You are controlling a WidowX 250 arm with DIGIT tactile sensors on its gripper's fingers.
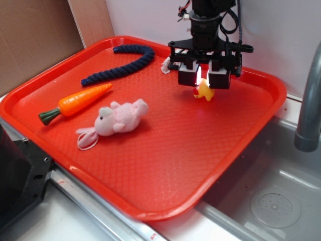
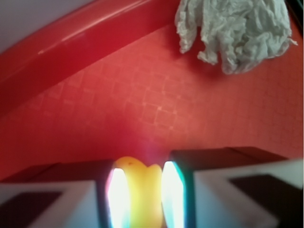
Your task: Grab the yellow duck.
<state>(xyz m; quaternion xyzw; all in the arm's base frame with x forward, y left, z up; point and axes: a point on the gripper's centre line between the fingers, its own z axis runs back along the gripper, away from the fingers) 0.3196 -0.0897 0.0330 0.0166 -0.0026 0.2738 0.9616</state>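
The yellow duck [image 1: 204, 90] sits toward the far right part of the red tray [image 1: 165, 181], directly under the gripper [image 1: 203, 79], whose two blocky fingers [image 1: 187, 75] stand on either side of its upper body. In the wrist view the duck [image 2: 139, 190] fills the narrow gap between the two glowing pads [image 2: 118, 197], and each pad seems to press against its side, so the gripper looks clenched on the duck; whether the duck is lifted off the tray or resting on it cannot be told. By size, the tray comes first: it has a textured grid floor and a raised rim, and it lies partly over a grey metal sink [image 1: 281, 196], with a grey pipe [image 1: 310, 100] rising at the right edge. The black robot arm [image 1: 206, 25] comes down from above with cables at its sides. A dark blue rope [image 1: 120, 63] curves along the far left of the tray, well apart from the duck. A pink plush rabbit [image 1: 118, 120] lies on its side near the tray's middle, and just beyond it toward the left an orange carrot [image 1: 80, 102] with a green stem lies at a slant. A crumpled white cloth [image 2: 235, 31] rests near the far rim, close behind the gripper. No brand, label or readable writing shows anywhere in either view.
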